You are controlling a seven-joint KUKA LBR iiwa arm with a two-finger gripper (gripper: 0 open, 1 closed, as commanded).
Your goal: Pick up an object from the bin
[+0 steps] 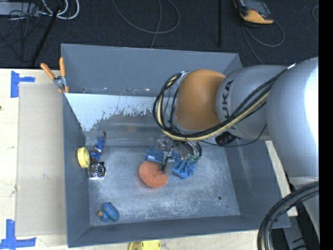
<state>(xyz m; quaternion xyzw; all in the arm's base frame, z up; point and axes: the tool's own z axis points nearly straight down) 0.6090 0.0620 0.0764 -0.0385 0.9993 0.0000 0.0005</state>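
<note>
Several small things are lying in the grey bin (130,77). In the camera view, the gripper (174,158) is hanging mid-floor over crumpled blue pieces (183,169), with an orange round lump (152,175) lying just beside them. I cannot tell how the jaws are standing. The lump is looking light and spongy, probably yielding, so pinching across its middle is seeming safest.

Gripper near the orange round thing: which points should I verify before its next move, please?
1. Gripper low over the middle of the bin: ok.
2. Orange round thing lies lower left of the gripper, not centred under it: not ok.
3. Left blue piece and right blue piece crowd the gripper: not ok.
4. Anything held: cannot tell.
5. Yellow thing and silver thing lie well apart: ok.
</note>
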